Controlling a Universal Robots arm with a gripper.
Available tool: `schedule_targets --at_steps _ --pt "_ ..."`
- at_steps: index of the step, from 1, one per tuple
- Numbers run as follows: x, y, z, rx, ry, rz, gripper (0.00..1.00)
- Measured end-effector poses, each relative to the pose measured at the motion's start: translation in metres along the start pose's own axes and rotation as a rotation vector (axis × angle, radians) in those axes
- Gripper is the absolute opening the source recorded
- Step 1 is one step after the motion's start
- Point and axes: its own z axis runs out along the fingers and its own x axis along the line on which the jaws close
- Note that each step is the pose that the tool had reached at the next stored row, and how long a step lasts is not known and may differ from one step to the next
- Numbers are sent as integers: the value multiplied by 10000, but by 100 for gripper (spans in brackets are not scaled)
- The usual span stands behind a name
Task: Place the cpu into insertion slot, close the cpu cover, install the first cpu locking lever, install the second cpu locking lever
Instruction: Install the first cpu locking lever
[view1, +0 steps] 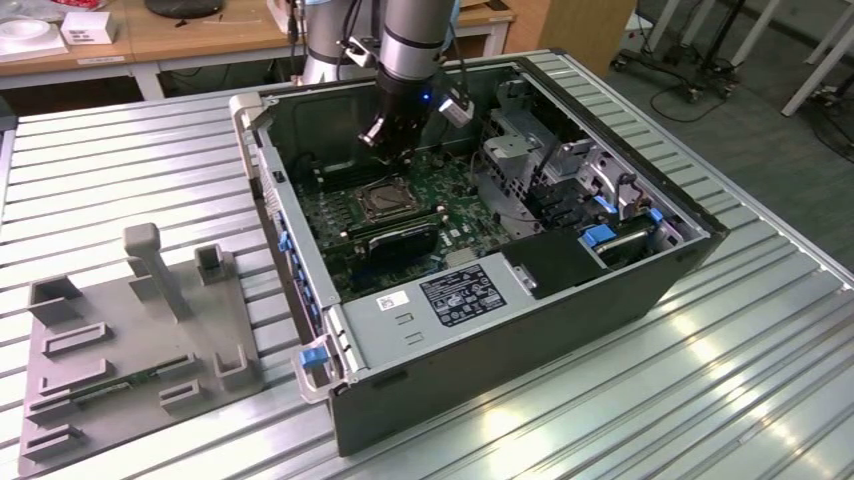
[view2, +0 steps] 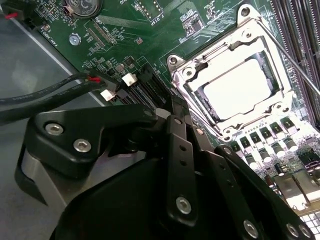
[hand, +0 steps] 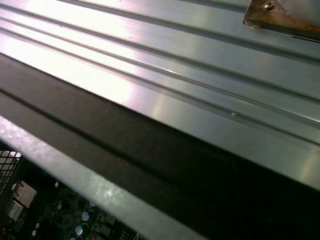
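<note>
The cpu (view2: 240, 86) lies in the insertion slot (view1: 379, 200) on the green board, its pale top showing through the window of the cpu cover (view2: 200, 75). The silver cover lies flat over it. A thin metal locking lever (view2: 295, 65) runs slantwise past the far side of the socket. My gripper (view2: 176, 106) hovers beside one corner of the socket, its black fingers (view2: 179, 145) pressed together with nothing between them. In the exterior view the gripper (view1: 384, 140) hangs inside the open case, just behind the socket.
Long black memory slots (view2: 300, 25) flank the socket. Black cables with a red plug (view2: 55, 92) cross the board near the fingers. A drive cage (view1: 534, 165) and a black-labelled silver box (view1: 454, 295) crowd the case. A grey fixture (view1: 134, 340) sits on the ribbed table (hand: 200, 60).
</note>
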Motion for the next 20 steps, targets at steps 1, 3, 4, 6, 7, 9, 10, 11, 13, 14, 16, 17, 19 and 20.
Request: schedule_targets --at_steps 1,3,4,6,7,9,10,11,13,14,16,17,19,20 --pt "0 -1 4 3 2 -20 11" --pt "0 -4 13 9 9 -57 11" --pt "0 -5 17 13 11 -76 11" --pt "-1 -7 26 21 18 -115 11" --pt "0 -8 28 28 23 -135 11" --pt "1 -10 30 51 36 -169 11" --pt "1 -12 30 69 46 -184 11" --pt "0 -12 30 93 57 -197 11" --pt "1 -13 30 139 80 -217 11" --pt "1 -13 30 152 87 -224 11" --pt "2 -13 29 167 96 -236 11" --pt "2 -13 28 170 98 -243 11" --pt "2 -13 28 173 99 -253 11" --pt "1 -12 28 175 101 -259 11"
